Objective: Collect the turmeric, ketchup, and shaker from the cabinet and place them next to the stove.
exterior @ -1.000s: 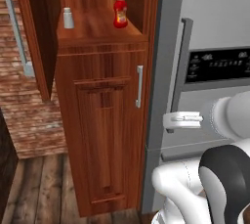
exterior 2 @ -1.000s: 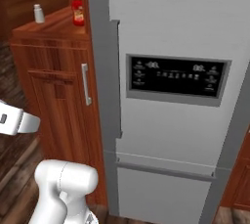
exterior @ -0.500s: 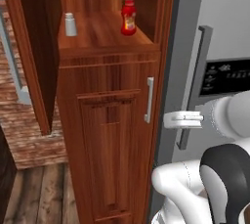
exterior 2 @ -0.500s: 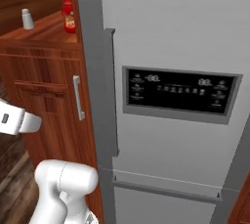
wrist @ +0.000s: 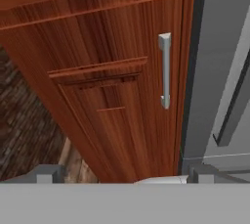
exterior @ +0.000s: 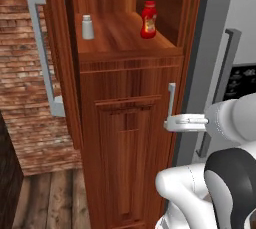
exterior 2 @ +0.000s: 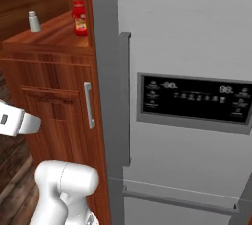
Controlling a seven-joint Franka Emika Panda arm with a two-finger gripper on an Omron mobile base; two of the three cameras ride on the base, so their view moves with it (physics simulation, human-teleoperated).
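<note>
A short grey handle (wrist: pixel 165 70) is seen on the cabinet (wrist: pixel 97 71) door, near the grey fridge (wrist: pixel 215 61).

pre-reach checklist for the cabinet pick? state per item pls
1. Cabinet upper door open, niche exposed: ok.
2. Ketchup upright on the shelf, toward its right side: ok.
3. Shaker upright on the shelf, left of the ketchup and apart from it: ok.
4. Turmeric located: cannot tell, no yellow-brown jar on the visible part of the shelf.
5. Gripper open and empty: ok.
6. Gripper at shelf height: not ok, it sits lower, level with the lower door's handle.
</note>
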